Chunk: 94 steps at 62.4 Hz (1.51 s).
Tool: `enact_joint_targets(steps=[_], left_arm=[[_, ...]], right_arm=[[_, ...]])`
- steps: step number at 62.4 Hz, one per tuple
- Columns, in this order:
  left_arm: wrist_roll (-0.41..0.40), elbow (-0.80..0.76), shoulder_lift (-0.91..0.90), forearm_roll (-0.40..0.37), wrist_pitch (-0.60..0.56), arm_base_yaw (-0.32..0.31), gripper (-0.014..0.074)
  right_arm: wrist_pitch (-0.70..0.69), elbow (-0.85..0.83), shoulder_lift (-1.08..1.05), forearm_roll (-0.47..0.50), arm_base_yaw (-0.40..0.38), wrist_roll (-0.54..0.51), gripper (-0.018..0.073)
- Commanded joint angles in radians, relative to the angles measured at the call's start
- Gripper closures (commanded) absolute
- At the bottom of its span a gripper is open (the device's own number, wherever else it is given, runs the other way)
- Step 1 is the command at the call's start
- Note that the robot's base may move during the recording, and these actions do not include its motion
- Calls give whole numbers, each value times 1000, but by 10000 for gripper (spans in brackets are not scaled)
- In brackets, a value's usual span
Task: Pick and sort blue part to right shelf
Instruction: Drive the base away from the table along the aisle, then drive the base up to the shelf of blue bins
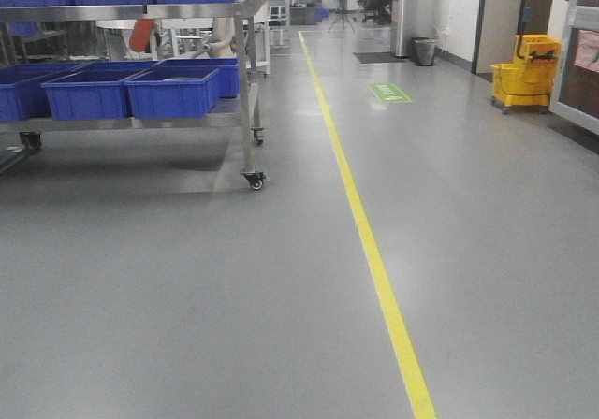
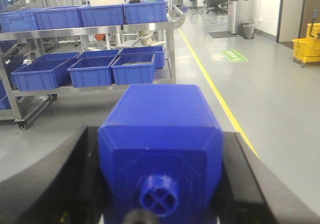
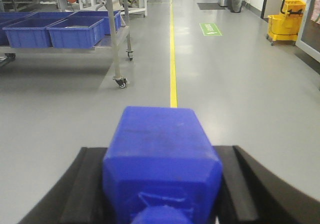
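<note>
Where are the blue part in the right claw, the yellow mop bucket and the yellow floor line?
blue part (image 3: 161,154): right wrist view, on its broad upper face.
yellow mop bucket (image 1: 520,84): front view, on its side wall.
yellow floor line (image 1: 372,251): front view, on its middle stretch.

My right gripper (image 3: 162,186) clamps the blue part (image 3: 162,149), sloped shoulders and chunky knob facing my camera. The right shelf (image 1: 140,12), steel on casters, carries blue bins (image 1: 173,93) on 2 tiers, well apart ahead-left.
</note>
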Motion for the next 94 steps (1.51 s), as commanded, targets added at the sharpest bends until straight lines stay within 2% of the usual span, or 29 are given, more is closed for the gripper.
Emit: enact_joint_targets(steps=[1,94], left_arm=[[0,-30,7,1,-88,2,317],[0,-30,7,1,-88,4,317]], right_arm=[[-103,-31,6,-12,-4,-7,120],[-103,-31,6,-12,-4,-7,120]])
